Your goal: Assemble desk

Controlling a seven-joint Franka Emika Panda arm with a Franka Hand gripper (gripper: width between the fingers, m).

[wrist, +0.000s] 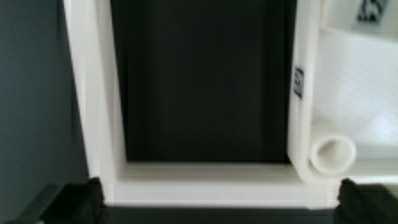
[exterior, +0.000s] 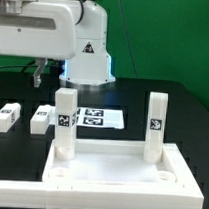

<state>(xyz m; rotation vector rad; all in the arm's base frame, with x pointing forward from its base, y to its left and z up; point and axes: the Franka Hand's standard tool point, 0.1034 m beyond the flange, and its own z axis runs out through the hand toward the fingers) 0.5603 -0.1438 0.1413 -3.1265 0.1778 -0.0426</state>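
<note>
The desk panel [exterior: 118, 174], white with a raised rim and round corner sockets, lies at the front of the exterior view. Two white tagged legs stand upright on its far corners, one on the exterior view's left [exterior: 65, 115] and one on its right [exterior: 154, 123]. Two more legs [exterior: 5, 118] [exterior: 40, 117] lie loose on the black table at the left. My gripper [exterior: 39, 75] hangs above and in front of them, open and empty. In the wrist view my gripper [wrist: 217, 202] shows dark fingertips [wrist: 71, 203] set wide apart, with the desk panel's tagged edge with a round corner socket and white bars [wrist: 98, 100] beneath.
The marker board [exterior: 92, 117] lies flat on the table behind the desk panel. The robot's white base [exterior: 91, 52] stands at the back. A green wall closes off the back and the right side.
</note>
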